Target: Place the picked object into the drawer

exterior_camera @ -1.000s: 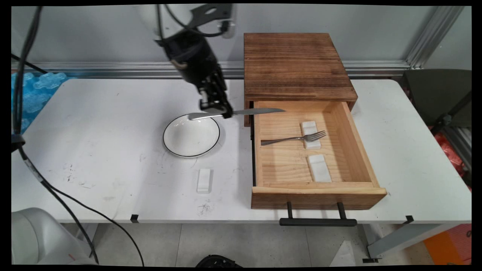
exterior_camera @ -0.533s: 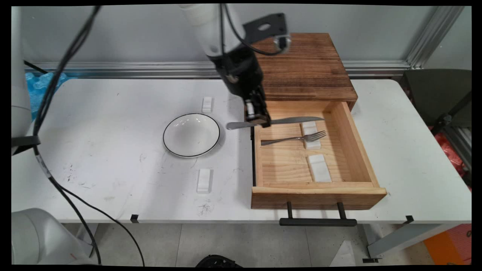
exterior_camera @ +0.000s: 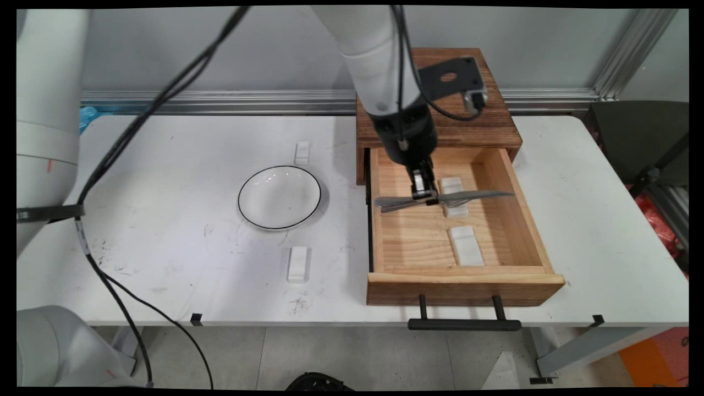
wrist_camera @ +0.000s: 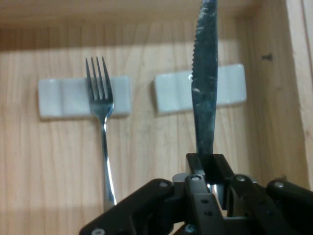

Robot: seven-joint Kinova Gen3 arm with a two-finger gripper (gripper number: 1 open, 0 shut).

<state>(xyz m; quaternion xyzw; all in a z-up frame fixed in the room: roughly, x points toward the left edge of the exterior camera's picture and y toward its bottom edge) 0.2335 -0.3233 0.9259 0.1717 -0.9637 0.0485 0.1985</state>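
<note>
Gripper (exterior_camera: 425, 193) is clamped on a knife (exterior_camera: 484, 194) near its handle, hanging over the open drawer (exterior_camera: 465, 278) right of centre. Left of frame: bowl (exterior_camera: 279, 197), untouched. In the drawer, a fork (wrist_camera: 100, 112) lies across one rest (wrist_camera: 58, 98); the other rest (wrist_camera: 230, 88) sits under the blade. Judgement: keep the knife level, parallel to the fork, and lower it squarely onto the free rest.

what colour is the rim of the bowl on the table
Black, a thin line round the white bowl; it shows best in the main view.

Serrated knife (exterior_camera: 473, 195) (tool-held (exterior_camera: 426, 193)) above drawer (exterior_camera: 517, 209)
</note>
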